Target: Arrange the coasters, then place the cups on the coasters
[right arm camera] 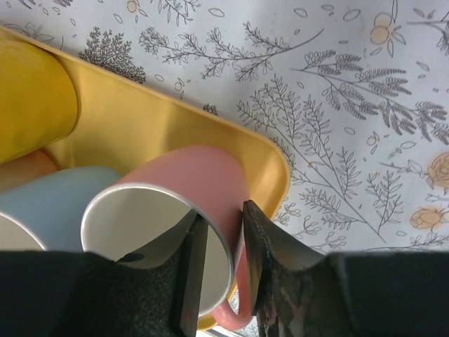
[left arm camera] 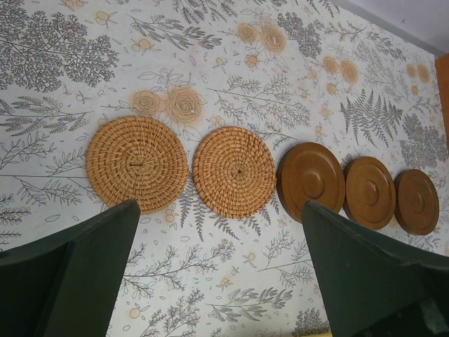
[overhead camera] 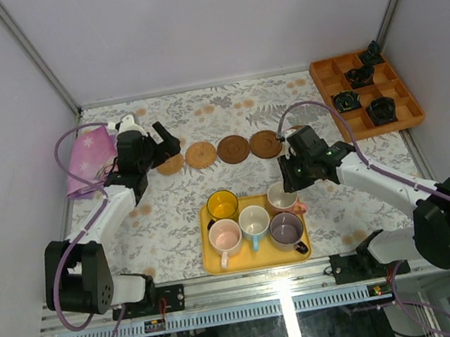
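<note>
Five round coasters lie in a row on the floral cloth: two woven tan ones (left arm camera: 137, 163) (left arm camera: 233, 170) and three dark wooden ones (left arm camera: 311, 181). My left gripper (left arm camera: 221, 205) (overhead camera: 164, 140) hangs open just above and near them, holding nothing. Five cups stand on the yellow tray (overhead camera: 210, 262): yellow (overhead camera: 222, 204), pale pink (overhead camera: 224, 236), white-and-blue (overhead camera: 253, 220), purple-grey (overhead camera: 286, 229) and salmon pink (overhead camera: 283, 198). My right gripper (right arm camera: 223, 210) (overhead camera: 292, 179) is part open astride the salmon cup's rim, one finger inside and one outside beside the handle.
An orange compartment tray (overhead camera: 365, 93) with small black objects sits at the back right. A pink pouch (overhead camera: 89, 157) lies at the back left beside the left arm. The yellow tray's corner (right arm camera: 270, 165) is close under the right fingers.
</note>
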You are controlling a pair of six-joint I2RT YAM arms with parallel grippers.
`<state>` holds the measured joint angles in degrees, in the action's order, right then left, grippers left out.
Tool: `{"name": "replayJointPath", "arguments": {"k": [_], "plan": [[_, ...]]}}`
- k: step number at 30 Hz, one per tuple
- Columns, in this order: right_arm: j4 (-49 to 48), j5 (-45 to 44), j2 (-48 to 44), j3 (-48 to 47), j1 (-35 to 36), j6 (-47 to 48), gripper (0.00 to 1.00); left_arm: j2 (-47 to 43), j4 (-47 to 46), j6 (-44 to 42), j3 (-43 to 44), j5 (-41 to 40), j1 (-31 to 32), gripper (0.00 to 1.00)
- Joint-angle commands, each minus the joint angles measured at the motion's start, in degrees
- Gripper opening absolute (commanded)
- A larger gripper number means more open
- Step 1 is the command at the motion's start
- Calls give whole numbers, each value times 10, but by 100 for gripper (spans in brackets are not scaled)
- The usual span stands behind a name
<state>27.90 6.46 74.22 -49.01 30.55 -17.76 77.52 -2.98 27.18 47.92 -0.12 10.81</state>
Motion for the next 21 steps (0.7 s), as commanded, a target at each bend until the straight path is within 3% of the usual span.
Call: {"name": "replayJointPath", "arguments": {"k": [1, 5, 12, 21], "plan": [[-43, -22, 14, -36, 6, 24, 30, -3, -15, -8, 9, -15, -2, 100], [-68, -25, 20, -41, 9, 31, 25, -7, -14, -7, 7, -18, -2, 100], [-103, -23, 25, -43, 13, 41, 27, -12, -12, -6, 6, -24, -2, 100], [-72, -18, -6, -52, 16, 49, 44, -12, -11, -5, 9, -26, -2, 100]]}}
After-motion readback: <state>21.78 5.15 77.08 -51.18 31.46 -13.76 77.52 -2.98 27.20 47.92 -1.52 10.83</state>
